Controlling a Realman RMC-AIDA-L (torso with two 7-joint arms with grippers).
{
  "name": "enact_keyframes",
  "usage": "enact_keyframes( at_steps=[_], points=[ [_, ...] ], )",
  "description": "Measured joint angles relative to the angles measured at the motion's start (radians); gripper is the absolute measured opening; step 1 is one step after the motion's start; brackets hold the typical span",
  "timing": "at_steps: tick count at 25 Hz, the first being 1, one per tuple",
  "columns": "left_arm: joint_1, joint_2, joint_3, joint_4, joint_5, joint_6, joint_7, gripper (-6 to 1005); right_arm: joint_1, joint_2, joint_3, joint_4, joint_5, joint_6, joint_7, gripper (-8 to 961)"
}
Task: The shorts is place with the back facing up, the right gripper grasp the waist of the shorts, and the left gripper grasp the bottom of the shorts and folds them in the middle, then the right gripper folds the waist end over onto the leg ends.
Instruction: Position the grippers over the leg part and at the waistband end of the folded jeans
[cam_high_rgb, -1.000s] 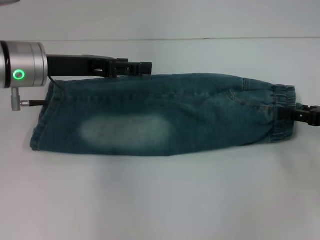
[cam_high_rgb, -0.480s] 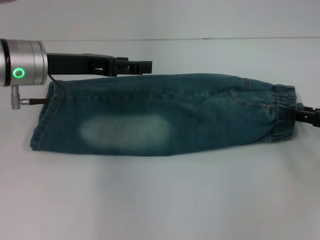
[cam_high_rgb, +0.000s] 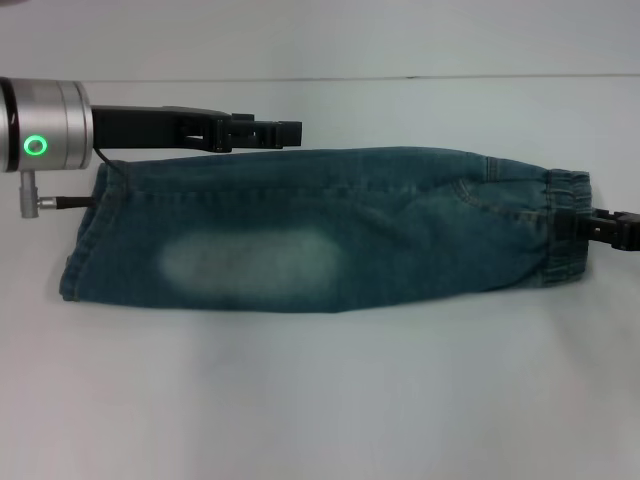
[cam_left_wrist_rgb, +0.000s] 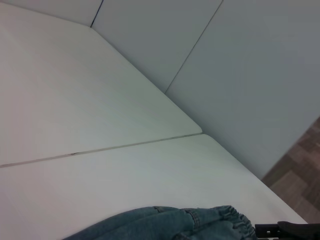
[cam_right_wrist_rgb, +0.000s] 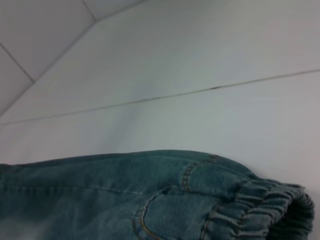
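At the waist of the shorts (cam_high_rgb: 566, 225), right claw (cam_high_rgb: 585, 229) (fingertips indistinct).

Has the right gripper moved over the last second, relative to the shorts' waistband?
Yes, slightly. The right gripper drew back toward the frame's right edge, then came in again onto the waist of the shorts, which stayed put. It ends a little higher than it began.

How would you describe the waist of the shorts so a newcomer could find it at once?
On the white table the shorts lie folded lengthwise in one long denim strip. The waist of the shorts is the end on the robot's right, where the right gripper meets it. It is a dark, gathered, crinkled elastic band, unlike the flat stitched hem at the opposite end.
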Motion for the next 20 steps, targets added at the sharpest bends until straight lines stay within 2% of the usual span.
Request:
enact_keyframes(
  at_steps=[20],
  points=[
    [-0.003,0.003,0.002,-0.001,0.000,0.001,0.002,924,-0.028,0.009,0.000,0.006,0.018,-0.006,0.006,748]
  ],
)
